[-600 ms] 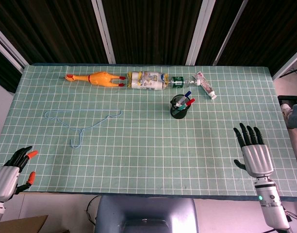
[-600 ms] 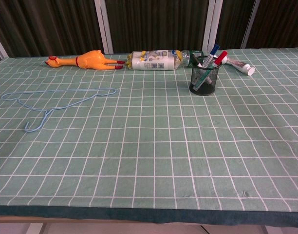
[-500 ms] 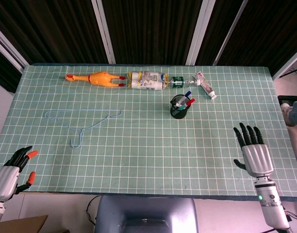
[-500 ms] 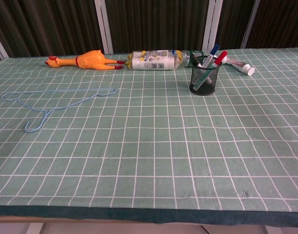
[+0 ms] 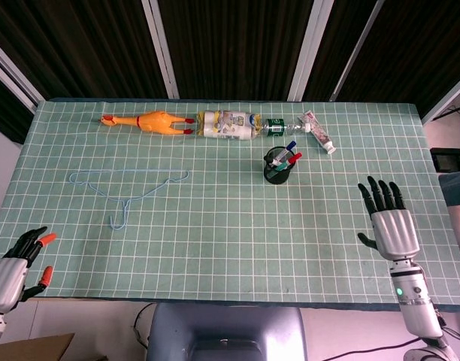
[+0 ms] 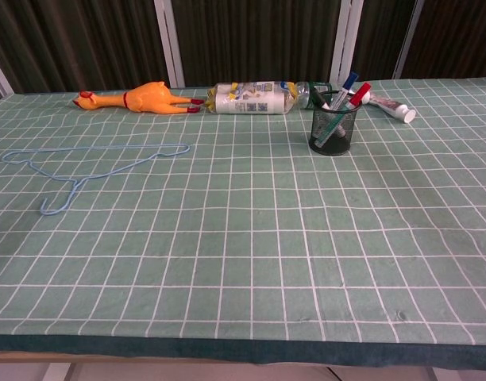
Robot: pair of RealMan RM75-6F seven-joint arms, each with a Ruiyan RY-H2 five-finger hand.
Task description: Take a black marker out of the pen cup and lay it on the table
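My right hand (image 5: 391, 226) has crept forward and a touch inward since half a second ago, fingers spread and flat, palm down over the near right part of the desk (image 5: 237, 248), holding nothing. My left hand (image 5: 16, 267) has stayed at the near left corner, fingers loosely apart, empty too, hanging just off the desk edge. Neither hand shows in the chest view. Nothing on the desk has shifted. The pen cup (image 5: 276, 167), black mesh, stands upright toward the far side, right of centre, well apart from my right hand. Markers lean out of it: a blue-capped one (image 6: 348, 82) and a red-capped one (image 6: 359, 90) are plain to see, and in the chest view a dark cap (image 6: 316, 94) pokes up at the cup's left rim, which looks like the black marker, not yet taken out. Just behind the cup lies a plastic bottle (image 5: 230, 125) on its side with a green band near its neck, and a toothpaste tube (image 5: 319, 133) lies beyond the cup to the right. A rubber chicken (image 5: 149, 121) lies at the bottle's left end, its red feet touching or nearly touching it. A thin blue wire hanger (image 5: 125, 192) lies flat on the left half, well apart from the cup. The stretch between my right hand and the cup is bare green grid.
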